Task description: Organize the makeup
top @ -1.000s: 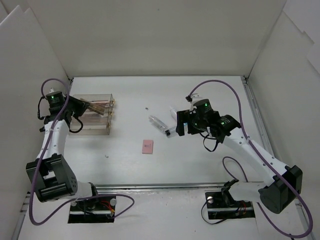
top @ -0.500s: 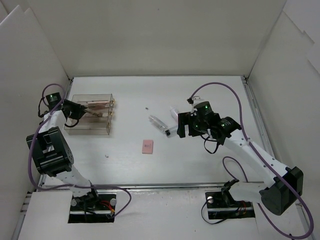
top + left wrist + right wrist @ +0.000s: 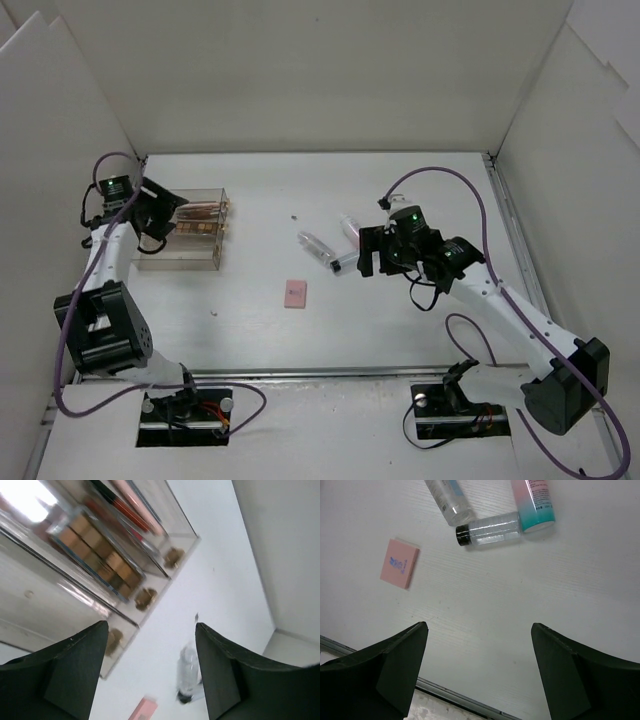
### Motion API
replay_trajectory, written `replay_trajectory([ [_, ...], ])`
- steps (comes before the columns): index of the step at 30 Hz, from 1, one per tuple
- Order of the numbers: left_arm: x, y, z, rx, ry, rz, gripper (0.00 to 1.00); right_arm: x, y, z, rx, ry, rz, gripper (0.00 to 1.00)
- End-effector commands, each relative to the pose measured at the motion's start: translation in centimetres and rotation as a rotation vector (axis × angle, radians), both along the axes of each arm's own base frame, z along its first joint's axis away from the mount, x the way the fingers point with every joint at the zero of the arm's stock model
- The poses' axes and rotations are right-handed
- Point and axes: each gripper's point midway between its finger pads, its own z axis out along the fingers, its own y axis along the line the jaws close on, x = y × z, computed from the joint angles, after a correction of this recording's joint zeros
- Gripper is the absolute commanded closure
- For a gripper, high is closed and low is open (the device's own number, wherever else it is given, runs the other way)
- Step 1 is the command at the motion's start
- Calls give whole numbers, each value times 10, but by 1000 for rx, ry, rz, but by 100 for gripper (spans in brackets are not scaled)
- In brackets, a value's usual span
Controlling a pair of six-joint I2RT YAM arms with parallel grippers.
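Note:
The clear box (image 3: 185, 255) stands at the left and holds a brown eyeshadow palette (image 3: 95, 555) and thin pink and brown sticks (image 3: 131, 511). My left gripper (image 3: 165, 215) hovers at the box's left end, open with nothing between its fingers (image 3: 65, 675). Mid-table lie the pink square compact (image 3: 295, 293), two small clear bottles (image 3: 315, 244) (image 3: 344, 263) and the pink-and-blue tube (image 3: 349, 225). My right gripper (image 3: 368, 262) is just right of the bottles, open and empty; in its wrist view the compact (image 3: 400, 563), both bottles (image 3: 487, 530) and the tube (image 3: 535, 502) lie beyond its fingertips.
White walls close in the table on three sides. A metal rail (image 3: 330, 372) runs along the near edge, also seen under the right gripper as a rail (image 3: 445, 692). Two tiny specks (image 3: 292, 214) (image 3: 214, 312) lie on the white surface.
My left gripper went from shut to open at the box and its arm shifted slightly. My right gripper drifted a little toward the near edge, still open.

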Motion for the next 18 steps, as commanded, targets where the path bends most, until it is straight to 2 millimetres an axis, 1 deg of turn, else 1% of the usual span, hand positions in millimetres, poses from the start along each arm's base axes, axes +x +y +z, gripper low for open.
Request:
replay_trajectory([
  [1, -21, -54, 62, 224, -115, -226, 35, 7, -10, 15, -6, -76, -34, 18],
  [2, -26, -65, 64, 271, -114, -258, 34, 8, -12, 15, -10, -80, -38, 18],
  [3, -39, -98, 67, 299, -118, -351, 34, 8, -13, 13, -18, -81, -34, 18],
  [5, -52, -122, 62, 362, -99, -447, 33, 8, -15, 14, -20, -85, -29, 18],
  [6, -66, -152, 56, 369, -80, -541, 33, 7, -15, 13, -22, -84, -25, 18],
  [8, -78, -176, 45, 408, -49, -632, 32, 6, -16, 13, -21, -85, -20, 18],
  [9, -86, -188, 35, 420, -12, -678, 31, 5, -16, 11, -26, -79, -15, 18],
  [10, -99, -214, 28, 426, -2, -755, 31, 5, -17, 11, -24, -81, -16, 18],
  [12, -109, -230, 7, 443, 62, -796, 30, 3, -17, 10, -26, -80, -8, 18],
  [13, -119, -245, -1, 444, 76, -840, 30, 3, -18, 10, -25, -82, -9, 18],
  [15, -125, -258, -21, 436, 117, -870, 30, 1, -18, 9, -22, -80, -4, 18],
  [16, -131, -268, -27, 442, 124, -898, 31, 0, -19, 10, -20, -86, -3, 18],
  [18, -136, -277, -47, 437, 169, -927, 31, -3, -21, 8, -19, -82, -5, 18],
])
